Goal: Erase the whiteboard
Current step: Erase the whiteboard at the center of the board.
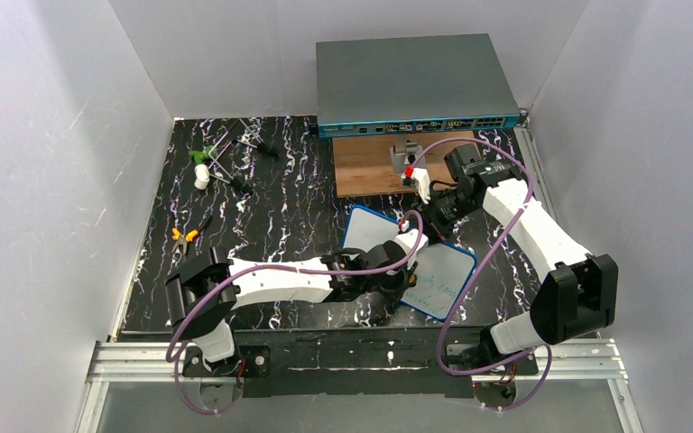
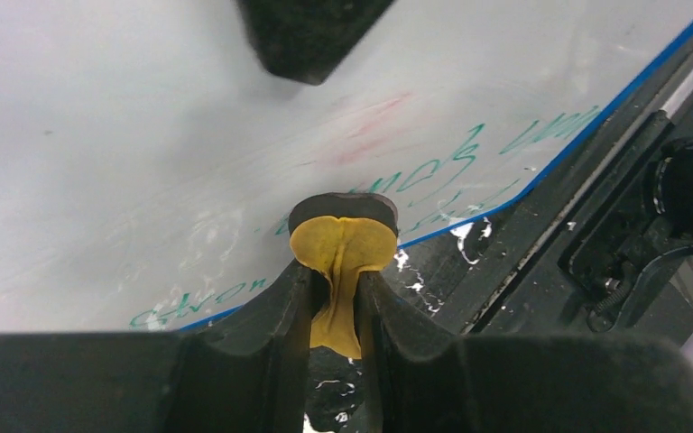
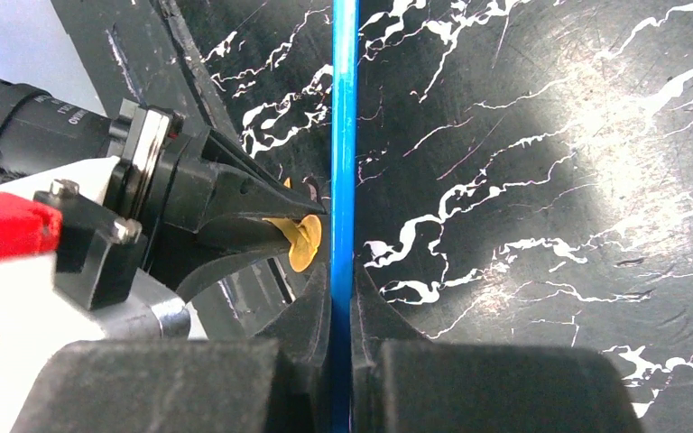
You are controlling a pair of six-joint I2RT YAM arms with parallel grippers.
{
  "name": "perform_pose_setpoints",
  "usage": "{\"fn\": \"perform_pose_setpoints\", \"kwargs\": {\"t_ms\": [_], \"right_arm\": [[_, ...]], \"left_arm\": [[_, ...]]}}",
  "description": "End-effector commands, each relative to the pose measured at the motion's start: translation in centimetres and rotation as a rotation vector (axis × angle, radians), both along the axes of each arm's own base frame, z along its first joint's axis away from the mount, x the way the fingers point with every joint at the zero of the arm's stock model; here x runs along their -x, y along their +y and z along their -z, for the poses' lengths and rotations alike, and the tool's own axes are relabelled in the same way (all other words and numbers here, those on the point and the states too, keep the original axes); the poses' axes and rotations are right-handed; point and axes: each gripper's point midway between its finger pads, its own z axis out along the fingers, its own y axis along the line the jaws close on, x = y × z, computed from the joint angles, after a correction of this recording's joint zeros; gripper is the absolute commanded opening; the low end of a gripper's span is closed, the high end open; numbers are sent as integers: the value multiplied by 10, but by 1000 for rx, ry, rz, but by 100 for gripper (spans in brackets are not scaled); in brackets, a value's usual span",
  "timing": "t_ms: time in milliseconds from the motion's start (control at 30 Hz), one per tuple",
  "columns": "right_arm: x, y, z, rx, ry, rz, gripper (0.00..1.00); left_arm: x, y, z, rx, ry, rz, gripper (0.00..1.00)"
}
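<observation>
Yellow pad (image 2: 341,245) nipped in left pincer (image 2: 338,281), mid-wipe; right pincer (image 3: 343,311) clamped the whiteboard (image 3: 344,135); green writing (image 2: 442,167) ahead needed strokes.

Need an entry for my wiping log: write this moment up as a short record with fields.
board: whiteboard, blue rim, green writing near one edge
left fingers: pinching a yellow eraser pad, held at the board's face
right fingers: clamped on the board's rim
erasing: not finished
</observation>
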Motion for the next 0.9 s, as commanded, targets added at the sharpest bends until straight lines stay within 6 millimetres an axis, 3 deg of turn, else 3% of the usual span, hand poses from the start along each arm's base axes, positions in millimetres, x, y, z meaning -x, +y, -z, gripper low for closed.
{"fn": "perform_pose_setpoints", "kwargs": {"t_ms": [0, 100, 200, 300, 433, 567, 733, 867], "right_arm": [[12, 5, -12, -50, 7, -25, 1], [12, 5, -12, -51, 7, -26, 1], [12, 5, -12, -53, 6, -25, 1], [12, 5, -12, -52, 9, -24, 1], [12, 5, -11, -52, 11, -24, 1], [11, 6, -12, -58, 17, -25, 1], [11, 7, -15, -75, 26, -19, 1], [11, 6, -17, -81, 26, -14, 1]], "left_arm": [[-60, 29, -29, 24, -93, -236, 0], [-73, 56, -25, -19, -99, -314, 0], [-73, 64, -24, -15, -90, -325, 0], [-62, 54, -22, 18, -47, -284, 0], [-30, 20, -29, 87, -38, -161, 0], [-7, -5, -23, 117, -14, -89, 0], [-10, -6, -6, 83, -11, -119, 0], [-33, 18, 3, 16, -48, -244, 0]]}}
